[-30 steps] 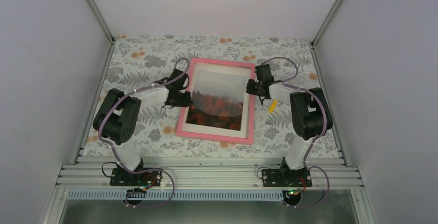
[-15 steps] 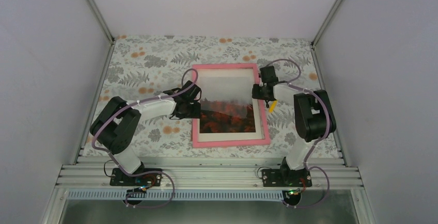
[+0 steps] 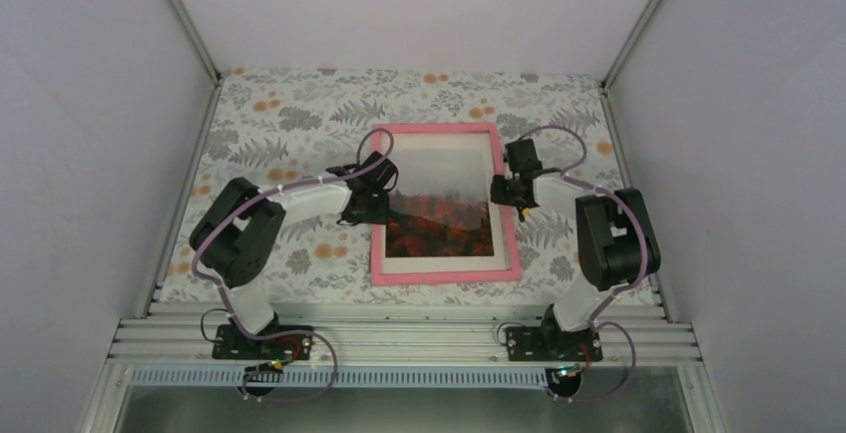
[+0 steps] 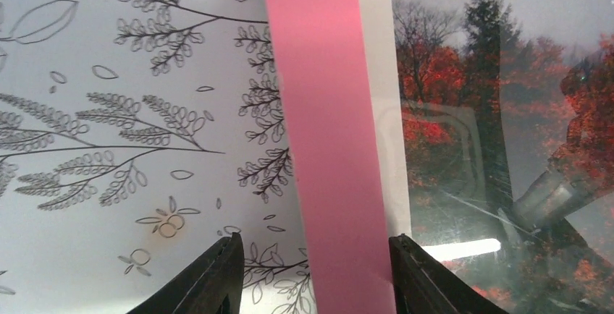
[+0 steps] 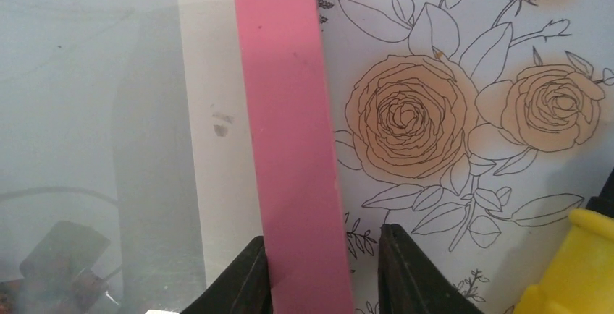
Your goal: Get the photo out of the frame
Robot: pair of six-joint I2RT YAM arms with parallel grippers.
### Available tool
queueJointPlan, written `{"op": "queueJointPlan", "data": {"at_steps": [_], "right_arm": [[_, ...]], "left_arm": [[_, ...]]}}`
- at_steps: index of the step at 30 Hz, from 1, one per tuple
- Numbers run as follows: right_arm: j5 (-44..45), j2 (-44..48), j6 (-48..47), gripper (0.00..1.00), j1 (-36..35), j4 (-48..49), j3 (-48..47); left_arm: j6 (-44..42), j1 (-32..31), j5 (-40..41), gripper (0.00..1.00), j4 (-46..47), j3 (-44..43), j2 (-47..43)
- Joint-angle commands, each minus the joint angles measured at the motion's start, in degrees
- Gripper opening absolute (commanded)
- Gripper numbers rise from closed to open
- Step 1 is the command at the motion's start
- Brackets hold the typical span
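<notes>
A: Top view, first item?
B: The frame (image 3: pixel 446 275), pink, flat on the floral tablecloth (image 3: pixel 289 114) at mid-table, long sides running away from the arm bases; the photo (image 3: pixel 444 228) inside it, red trees at the near end, pale sky at the far end.
A: Surroundings?
B: Left gripper (image 3: pixel 371 209) at the frame's left side, right gripper (image 3: pixel 504 194) at its right side, both about mid-length; each wrist hides its own stretch of rail, so the jaw setting is unreadable from here; yellow piece (image 3: pixel 523 212) just beside the right gripper, off the frame; white walls (image 3: pixel 90 104) on three sides.
A: Left wrist view?
B: Fingers (image 4: pixel 210 278) parted, astride the left rail; a broad strip of cloth shows between the outer finger and the pink; inner finger over the white margin, against the rail's inner edge; nothing clamped; the glazing over the print mirrors the gripper, a detail the top view lacks.
A: Right wrist view?
B: Its fingers (image 5: pixel 405 278) parted more narrowly, astride the right rail; inner finger against the pink edge, a sliver of cloth between the outer finger and the rail; no grip shown; small smudge (image 5: pixel 219 126) on the white margin; orange roses (image 5: pixel 405 115) printed on the cloth close by; the yellow piece at the lower right corner, nature indeterminable.
</notes>
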State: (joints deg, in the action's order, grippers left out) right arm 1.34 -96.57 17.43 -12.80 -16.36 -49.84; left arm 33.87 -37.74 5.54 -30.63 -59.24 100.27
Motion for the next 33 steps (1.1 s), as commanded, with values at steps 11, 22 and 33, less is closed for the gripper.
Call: {"op": "queueJointPlan", "data": {"at_steps": [11, 22, 33], "right_arm": [[0.4, 5.2, 0.7, 0.06, -0.4, -3.1, 1.7], [-1.9, 10.7, -0.7, 0.04, -0.4, -3.2, 1.5], [-8.2, 11.9, 1.2, 0.04, -3.6, -1.5, -0.4]], "left_arm": [[0.4, -2.3, 5.0, 0.24, -4.6, -4.5, 2.8], [0.6, -2.4, 10.8, 0.14, -9.8, -7.6, -0.5], [0.7, -1.3, 16.3, 0.27, -13.4, -7.0, -3.9]]}}
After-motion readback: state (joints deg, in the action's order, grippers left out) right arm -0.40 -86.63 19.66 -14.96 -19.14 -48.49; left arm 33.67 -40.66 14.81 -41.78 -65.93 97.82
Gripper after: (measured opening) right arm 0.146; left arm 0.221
